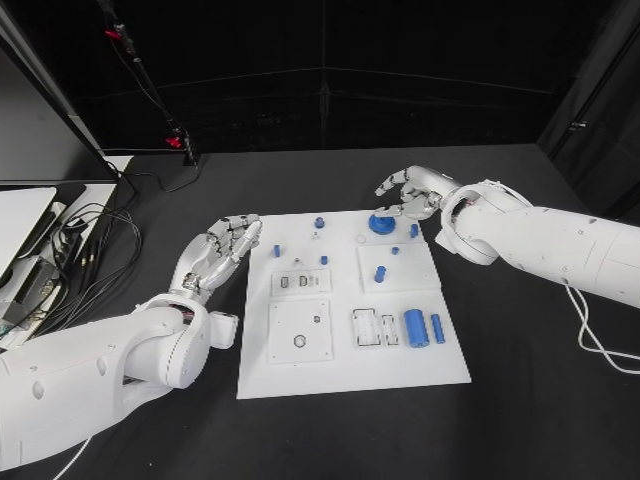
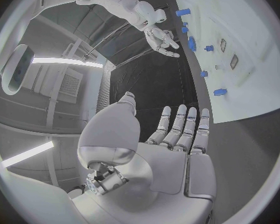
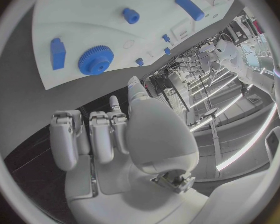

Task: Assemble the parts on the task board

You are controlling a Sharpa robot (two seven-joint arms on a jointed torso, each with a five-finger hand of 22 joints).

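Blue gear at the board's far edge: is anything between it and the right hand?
No. In the head view the right hand hangs just beyond the blue gear, nothing between; the right wrist view shows bare white task board around it.

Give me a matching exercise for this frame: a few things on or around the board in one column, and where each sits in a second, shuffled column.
Things:
1. blue gear
2. large blue cylinder
3. left hand
4. right hand

Places:
A. open, beside the task board's left edge
B. on the board near its far edge
C. fingers curled, at the board's far edge, above the gear
D. lying on the board's near right part

Pairs: 1-B, 2-D, 3-A, 4-C
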